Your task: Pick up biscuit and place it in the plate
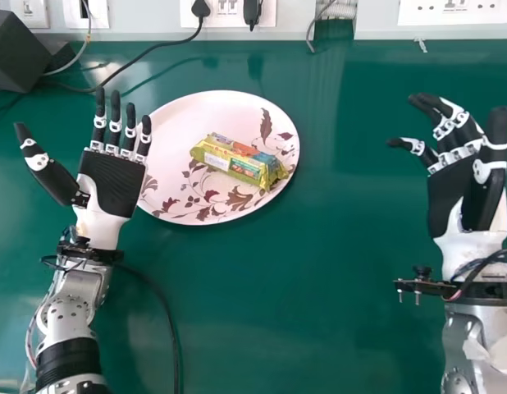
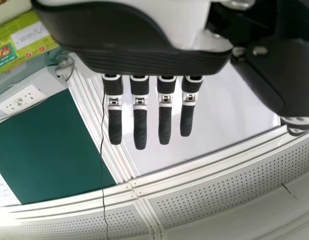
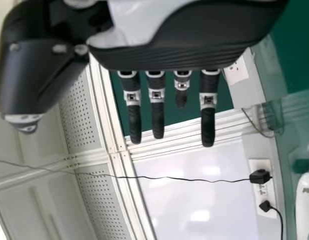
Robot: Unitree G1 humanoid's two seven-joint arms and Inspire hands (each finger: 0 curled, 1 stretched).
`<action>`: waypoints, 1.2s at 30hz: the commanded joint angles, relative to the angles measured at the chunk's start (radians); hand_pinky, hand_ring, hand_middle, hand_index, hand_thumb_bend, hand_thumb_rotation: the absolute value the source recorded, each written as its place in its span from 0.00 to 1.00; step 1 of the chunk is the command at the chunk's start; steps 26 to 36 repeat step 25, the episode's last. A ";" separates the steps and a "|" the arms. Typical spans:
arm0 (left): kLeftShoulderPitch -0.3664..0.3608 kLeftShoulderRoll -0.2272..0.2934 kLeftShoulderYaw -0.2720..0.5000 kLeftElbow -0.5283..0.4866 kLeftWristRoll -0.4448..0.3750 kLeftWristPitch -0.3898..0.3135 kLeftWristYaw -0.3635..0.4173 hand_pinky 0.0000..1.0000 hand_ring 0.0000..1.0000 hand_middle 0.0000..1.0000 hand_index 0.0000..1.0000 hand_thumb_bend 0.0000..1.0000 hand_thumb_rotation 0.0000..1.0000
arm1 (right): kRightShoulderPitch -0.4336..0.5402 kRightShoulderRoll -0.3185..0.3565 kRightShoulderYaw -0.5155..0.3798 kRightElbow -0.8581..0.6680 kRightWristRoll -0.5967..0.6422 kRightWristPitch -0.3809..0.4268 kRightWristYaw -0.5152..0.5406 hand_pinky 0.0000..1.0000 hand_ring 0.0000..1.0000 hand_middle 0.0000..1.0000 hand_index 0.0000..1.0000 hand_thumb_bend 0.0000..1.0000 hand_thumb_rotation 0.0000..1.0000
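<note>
The biscuit packet, yellow-green with red and blue parts, lies on the white plate with its leaf pattern, in the head view. My left hand is palm up at the plate's left side, fingers straight, their tips by the plate's left rim, apart from the packet. My right hand stands well to the right of the plate with relaxed fingers, holding nothing. In the left wrist view, my left hand has straight fingers, and part of the biscuit packet shows. The right wrist view has my right hand, also with extended fingers.
A black box stands at the table's far left corner, with cables running near it and behind the plate. Wall sockets line the far edge. Green table surface lies between the arms.
</note>
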State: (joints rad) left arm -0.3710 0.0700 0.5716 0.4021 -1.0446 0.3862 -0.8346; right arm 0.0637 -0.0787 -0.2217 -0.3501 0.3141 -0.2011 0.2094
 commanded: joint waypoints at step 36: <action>0.163 -0.046 0.005 -0.071 -0.021 -0.004 0.055 0.67 0.73 0.82 0.85 1.00 0.86 | 0.022 0.078 0.012 0.097 0.262 -0.049 0.128 0.51 0.66 0.79 0.72 0.93 0.74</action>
